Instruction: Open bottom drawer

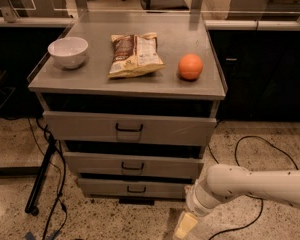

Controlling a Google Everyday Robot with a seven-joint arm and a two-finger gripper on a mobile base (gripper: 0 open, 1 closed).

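Observation:
The bottom drawer (107,187) is the lowest and narrowest grey front of the cabinet, with a small dark wire handle (136,189). It sits pushed in under the middle drawer (90,164) and the top drawer (85,126). My gripper (184,227) hangs at the end of the white arm (250,186), low near the floor, to the right of and below the bottom drawer's right end, apart from the handle. Only its pale yellowish tip shows at the frame's lower edge.
On the cabinet top (95,81) stand a white bowl (67,51), a chip bag (134,54) and an orange (190,66). Black cables (250,149) lie on the speckled floor at right. A black stand leg (40,181) and cables are at left. Dark counters stand behind.

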